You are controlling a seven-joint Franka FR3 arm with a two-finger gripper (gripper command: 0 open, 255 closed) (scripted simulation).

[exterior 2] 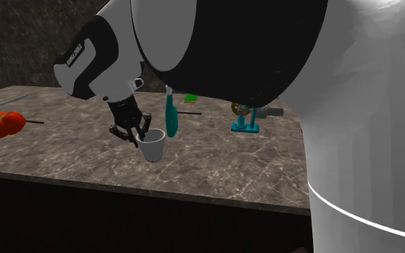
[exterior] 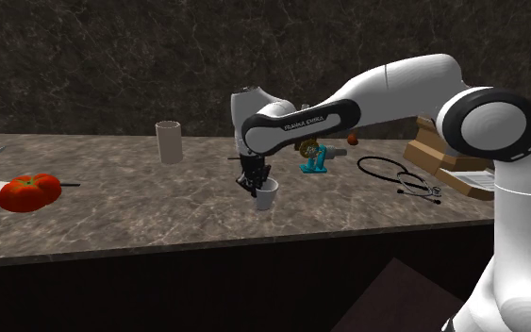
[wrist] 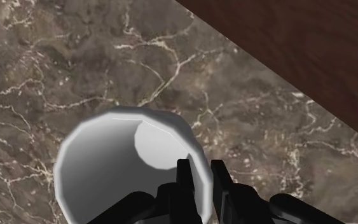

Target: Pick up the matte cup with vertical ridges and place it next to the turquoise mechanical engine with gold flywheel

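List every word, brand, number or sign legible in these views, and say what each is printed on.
"FRANKA EMIKA": small lettering on the dark band of the arm, just legible in the shoulder view.
The same band's lettering in the second exterior view: too blurred to read.
No text shows on the white cup.

The white arm (exterior: 386, 90) is stretching out from its base with the elbel raised, and the forearm is sloping down to a bent wrist, so the black tool (exterior: 257, 185) is pointing steeply downward and leaning a little. Its two fingers (wrist: 184, 181) are standing close together and pinching the wall of the white cup (wrist: 101, 159), one finger sitting inside the rim and the other just outside it.
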